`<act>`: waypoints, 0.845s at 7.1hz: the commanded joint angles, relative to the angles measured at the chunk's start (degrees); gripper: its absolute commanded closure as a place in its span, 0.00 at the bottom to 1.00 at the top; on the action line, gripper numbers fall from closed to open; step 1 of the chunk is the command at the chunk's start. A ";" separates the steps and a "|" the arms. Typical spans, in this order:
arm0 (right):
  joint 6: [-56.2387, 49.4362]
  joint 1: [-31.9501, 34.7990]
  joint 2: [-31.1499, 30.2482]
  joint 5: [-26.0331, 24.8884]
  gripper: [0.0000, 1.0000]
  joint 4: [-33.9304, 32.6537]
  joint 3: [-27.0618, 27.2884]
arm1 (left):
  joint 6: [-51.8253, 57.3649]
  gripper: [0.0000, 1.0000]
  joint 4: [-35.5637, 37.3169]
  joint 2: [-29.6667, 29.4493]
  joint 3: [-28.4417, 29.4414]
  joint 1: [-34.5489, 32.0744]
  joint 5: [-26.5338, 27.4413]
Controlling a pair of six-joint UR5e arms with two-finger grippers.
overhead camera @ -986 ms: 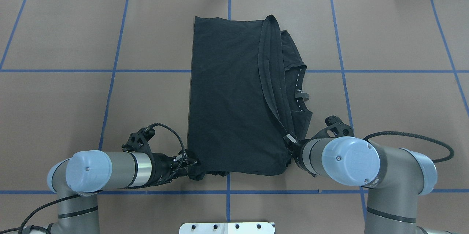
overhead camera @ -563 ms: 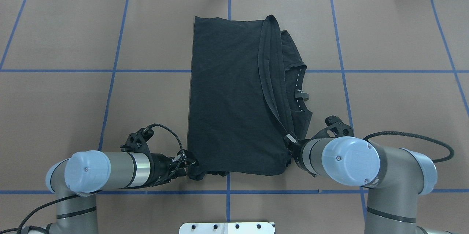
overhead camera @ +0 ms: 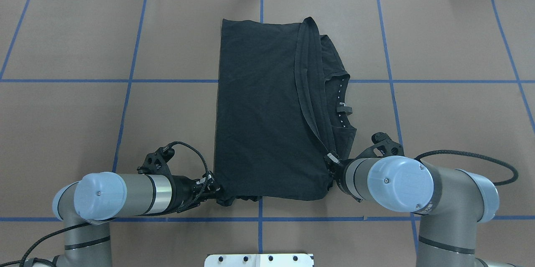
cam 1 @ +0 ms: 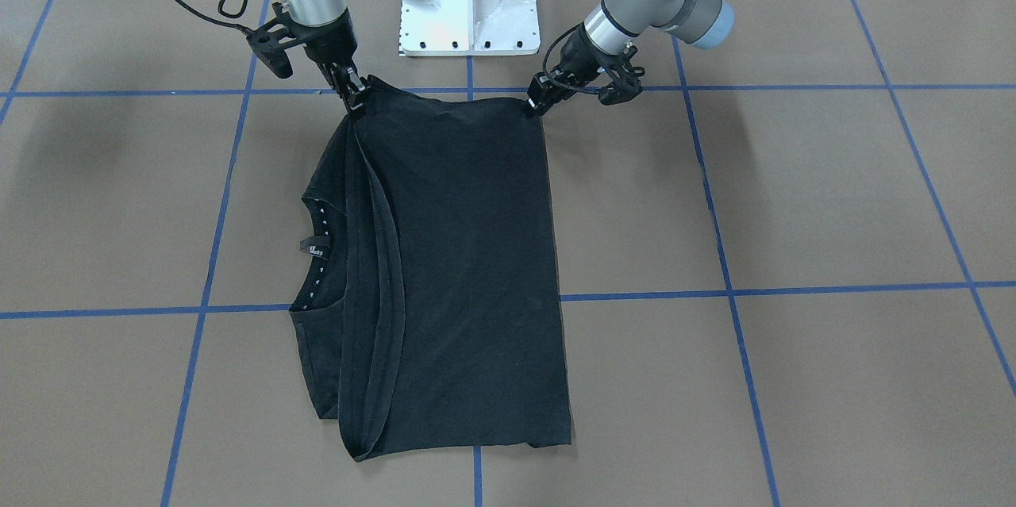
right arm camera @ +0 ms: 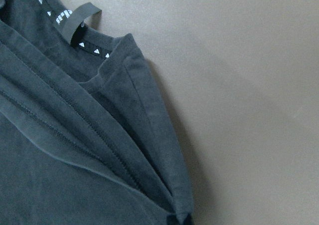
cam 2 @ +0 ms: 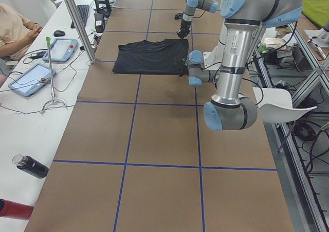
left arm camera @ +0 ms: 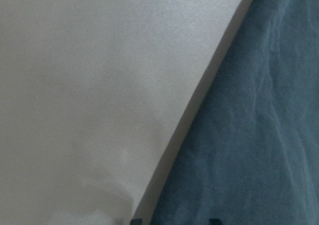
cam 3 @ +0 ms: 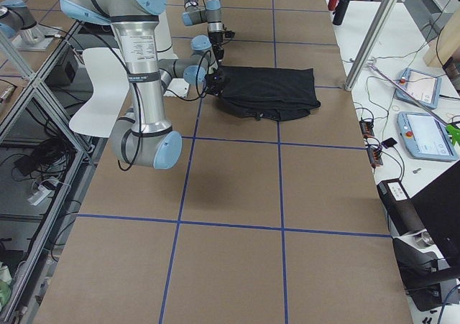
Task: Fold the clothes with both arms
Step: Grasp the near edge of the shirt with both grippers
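Black T-shirt (overhead camera: 259, 112) lies flat mid-table, folded to a long rectangle running away from the robot; plain black side up; doubled hem edges and the dotted collar (overhead camera: 342, 100) are on the robot's right side; neck label loop (right arm camera: 75, 23) shows in the right wrist view.

Near edge: left gripper (overhead camera: 215, 189) is at the near-left corner, low over the table (overhead camera: 439, 112); its two fingertips (left arm camera: 135, 221) stand parted, cloth lying between them, not clenched.

Right gripper (cam 1: 355, 98) is at the near-right corner, pinched tight on the gathered hem folds; the cloth bunches to a point at the bottom of the wrist view.

Open room: bare brown surface on both long sides of the shirt and beyond its far edge.

Surface: brown covering with a blue tape grid (overhead camera: 125, 104); white base mount (cam 1: 468, 7) stands between the arms.

Room: side bench with tablets (cam 2: 59, 49), a dark bottle (cam 2: 30, 166), a metal post (cam 2: 77, 21); a seated person's arm (cam 2: 15, 29) is at the bench.
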 commanded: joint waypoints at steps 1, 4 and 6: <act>0.09 0.00 -0.09 -0.05 1.00 -0.02 0.11 | -0.18 1.00 0.09 0.10 -0.39 0.00 -0.17; 0.79 -0.52 -1.66 0.04 1.00 0.07 1.94 | 0.51 1.00 -0.17 3.08 -5.20 -0.17 -6.22; 0.79 -2.98 -3.95 2.13 1.00 0.07 6.51 | 0.26 1.00 -0.09 5.38 -10.48 -0.17 -7.28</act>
